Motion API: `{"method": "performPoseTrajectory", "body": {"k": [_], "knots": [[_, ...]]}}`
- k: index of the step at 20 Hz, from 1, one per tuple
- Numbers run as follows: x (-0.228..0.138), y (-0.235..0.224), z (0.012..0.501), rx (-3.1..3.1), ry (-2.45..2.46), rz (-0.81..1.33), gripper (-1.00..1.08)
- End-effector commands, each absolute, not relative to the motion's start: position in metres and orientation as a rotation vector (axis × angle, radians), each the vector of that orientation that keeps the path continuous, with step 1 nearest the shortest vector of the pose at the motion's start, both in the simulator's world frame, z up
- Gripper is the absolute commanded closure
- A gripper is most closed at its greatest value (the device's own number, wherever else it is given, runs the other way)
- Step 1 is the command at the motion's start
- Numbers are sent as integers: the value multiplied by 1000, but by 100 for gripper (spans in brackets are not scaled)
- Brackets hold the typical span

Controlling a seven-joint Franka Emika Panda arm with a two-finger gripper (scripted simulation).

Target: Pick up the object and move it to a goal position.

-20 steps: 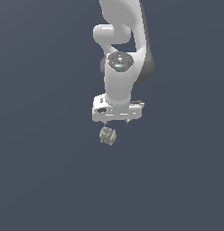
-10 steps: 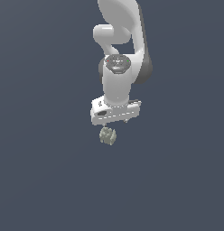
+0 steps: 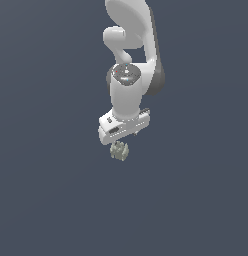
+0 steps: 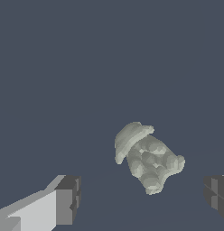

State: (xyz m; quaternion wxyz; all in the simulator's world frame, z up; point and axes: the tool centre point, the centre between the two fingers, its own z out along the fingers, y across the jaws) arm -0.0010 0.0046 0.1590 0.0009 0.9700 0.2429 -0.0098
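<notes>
Claw: we see the claw [image 3: 122, 141] pointing straight down from the white arm [image 3: 130, 60], its two fingers spread wide. In the wrist view one dark pad [image 4: 68, 198] and the other pad [image 4: 217, 193] stand well apart, with clear gaps on either side of the object between them.

Object: the small lumpy grey-green object [image 3: 119, 150] sits just under the claw, between the lines of the two fingers. In the wrist view the object [image 4: 147, 160] lies tilted, its broader capped end turned away from the narrower end, and closer to one pad than to the other.

Contact: neither pad touches the object; we judge nothing is gripped yet.

Surface: the plain dark grey surface [image 3: 51, 200] carries the object. Whether the fingertips have reached it we cannot tell.

Why so placed: we judge the wide spread is there to let the fingers straddle the lumpy body before closing.

Step in hand: we take this for the approach to the pick, with lifting and carrying to the goal not yet begun. No goal mark shows in either view.

Risk: as the object sits off-centre, we think one pad may meet it first and nudge or turn it.
</notes>
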Motion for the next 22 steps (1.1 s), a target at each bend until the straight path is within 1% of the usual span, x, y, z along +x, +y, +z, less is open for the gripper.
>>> {"method": "performPoseTrajectory", "body": {"k": [1,22], "knots": [[-1,2,157,3019,862,-29,-92],[2,-16,140,2690,1624,-9,-92]]}}
